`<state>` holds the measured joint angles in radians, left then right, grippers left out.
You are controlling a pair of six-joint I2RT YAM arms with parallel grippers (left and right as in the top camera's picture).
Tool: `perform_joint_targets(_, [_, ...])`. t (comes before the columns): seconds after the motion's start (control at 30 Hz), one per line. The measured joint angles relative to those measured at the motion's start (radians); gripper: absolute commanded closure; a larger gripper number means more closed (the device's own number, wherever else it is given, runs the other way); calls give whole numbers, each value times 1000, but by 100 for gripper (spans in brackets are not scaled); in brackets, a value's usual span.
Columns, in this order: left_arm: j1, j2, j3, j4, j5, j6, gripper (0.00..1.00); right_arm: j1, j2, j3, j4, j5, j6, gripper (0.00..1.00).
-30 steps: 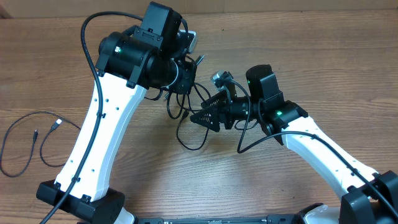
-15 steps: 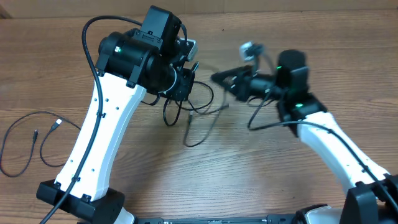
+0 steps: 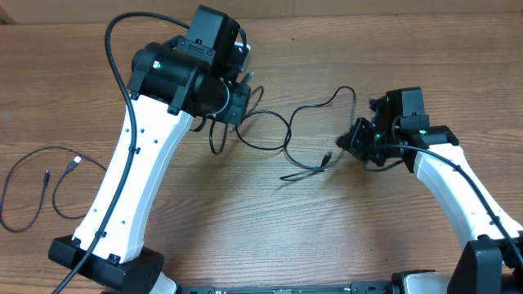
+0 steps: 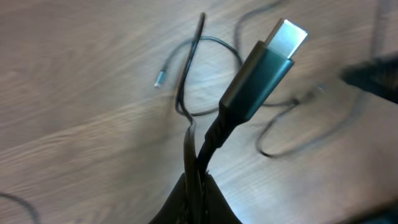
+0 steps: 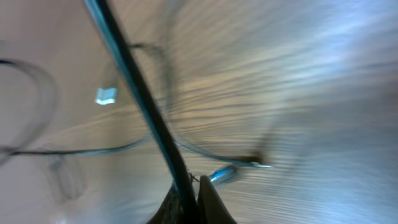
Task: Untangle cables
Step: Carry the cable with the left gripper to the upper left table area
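Two arms, two grippers, one wood table (image 3: 245,237). Cables: one loose cable (image 3: 75,162) lies looped at far left of the overhead frame, well apart from the rest. Centre cables (image 3: 289,139) sprawl between the grippers, at least two strands, exact count unclear. Left arm (image 3: 135,163) rises from the lower-left base and leans to upper centre, wrist pointing down. Left gripper (image 4: 198,190) is pinched tight on the plug cable (image 4: 249,93), just below its silver-tipped plug, which sticks up-right. Right arm (image 3: 453,184) reaches from lower right to centre right, wrist low. Right gripper (image 5: 189,199) is closed on a thin cable (image 5: 140,99); that view is blurred.
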<state>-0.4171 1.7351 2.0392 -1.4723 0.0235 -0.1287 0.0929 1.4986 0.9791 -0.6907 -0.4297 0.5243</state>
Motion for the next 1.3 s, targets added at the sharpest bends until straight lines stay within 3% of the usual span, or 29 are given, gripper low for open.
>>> perform_joint_targets(0.1, [10, 2, 16, 26, -117, -13, 96, 0, 0, 0, -127, 180, 53, 96])
perform_joint_targets(0.27, [121, 6, 194, 37, -278, -66, 96, -6, 0, 0, -222, 466, 237, 96])
perform_joint_targets(0.5, [402, 4, 311, 68, -235, -139, 96, -78, 0, -1, -240, 647, 433, 96])
perform_joint_targets(0.77, [542, 10, 311, 158, -90, -154, 94, -122, 0, -2, -253, 684, 476, 96])
perform_joint_targets(0.9, [586, 22, 311, 230, -93, -153, 91, -123, 0, -2, -282, 689, 479, 96])
perform_joint_targets(1.03, [660, 64, 311, 288, -132, -154, 95, -123, 0, -5, -309, 693, 483, 96])
perform_joint_targets(1.3, [841, 187, 311, 353, -131, -180, 96, -123, 0, -5, -314, 699, 487, 96])
